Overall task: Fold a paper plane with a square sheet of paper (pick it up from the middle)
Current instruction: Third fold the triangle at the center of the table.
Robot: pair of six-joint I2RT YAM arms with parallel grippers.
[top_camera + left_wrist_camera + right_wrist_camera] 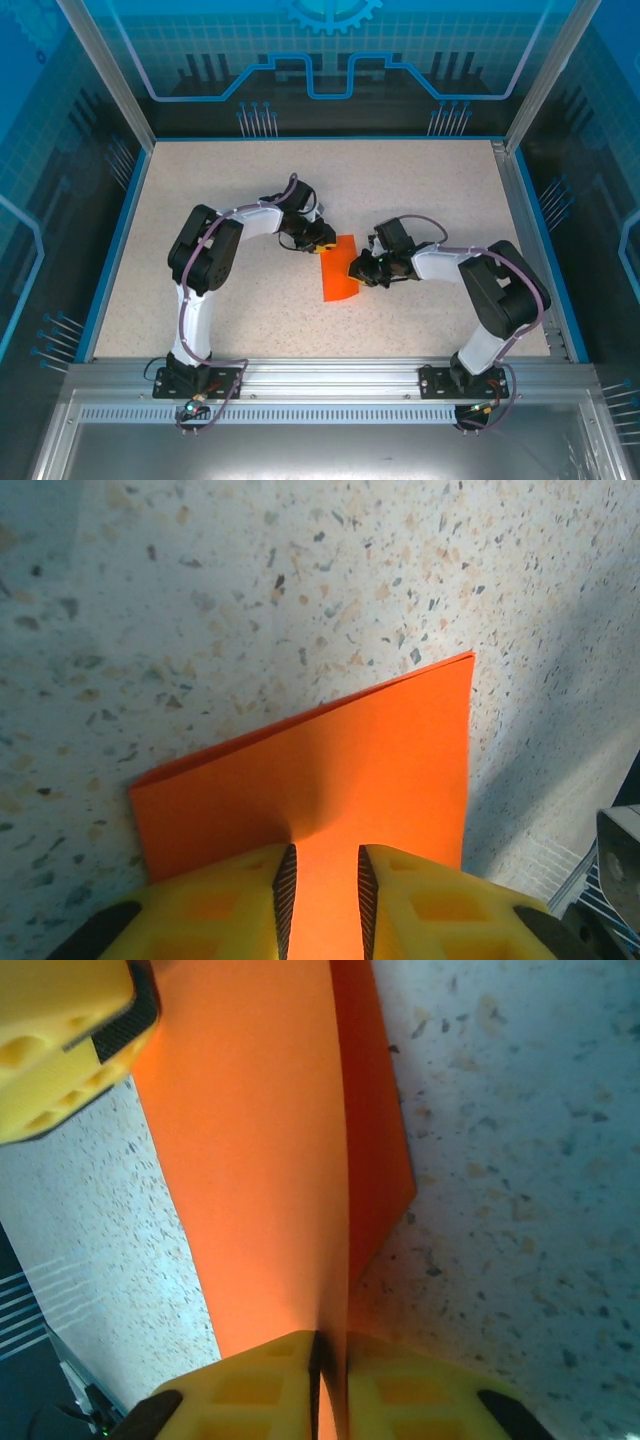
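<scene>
Pinching the once-folded sheet of paper (338, 270) at mid-table (450, 200), the right gripper (330, 1345) is holding it beside the narrowly parted left gripper (322, 865); nose and wing folds are seemingly remaining undone.

- At bottom centre, pinched between the closed yellow fingers of the right gripper (330, 1355): the near edge of the square sheet of paper (250, 1160).
- Bright orange, folded, running up from the grip to the top edge; on its right, a second layer ending in a pointed corner.
- Top left, against the paper's edge: the left gripper's yellow finger (55, 1050).
- Beneath, speckled table (520, 1160).
</scene>
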